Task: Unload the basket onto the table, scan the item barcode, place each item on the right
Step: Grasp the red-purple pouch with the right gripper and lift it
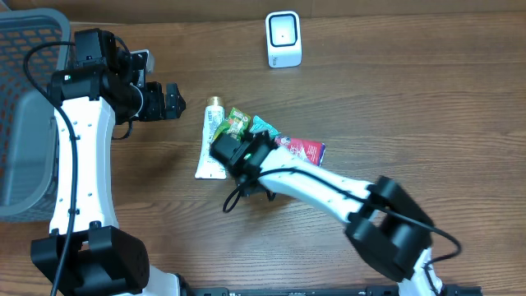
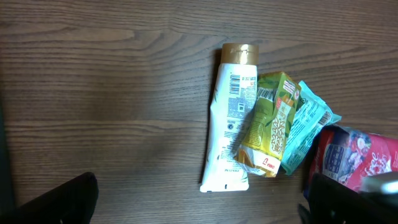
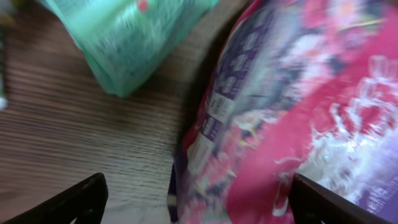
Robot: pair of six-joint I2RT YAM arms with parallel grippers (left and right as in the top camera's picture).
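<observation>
Matt wood-grain table [image 1: 411, 99], glossy red pouch [image 3: 298, 112], smooth white plastic tube [image 2: 227, 124]

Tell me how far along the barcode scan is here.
Done: nothing yet. The white tube, green carton, teal packet and pink packet lie bunched together on the table, well apart from the scanner. In hand: the right gripper is open low over the pink packet, not gripping it. The left gripper hangs open and empty. Left: grasp an item, lift it, show its barcode to the scanner.

A white plastic tube [image 2: 229, 118], green-yellow carton [image 2: 272, 121], teal packet [image 2: 308, 124] and red-pink foil pouch [image 3: 298, 112] lie flat, overlapping, mid-frame overhead. A white box-shaped scanner [image 1: 283, 39] stands top centre.
</observation>
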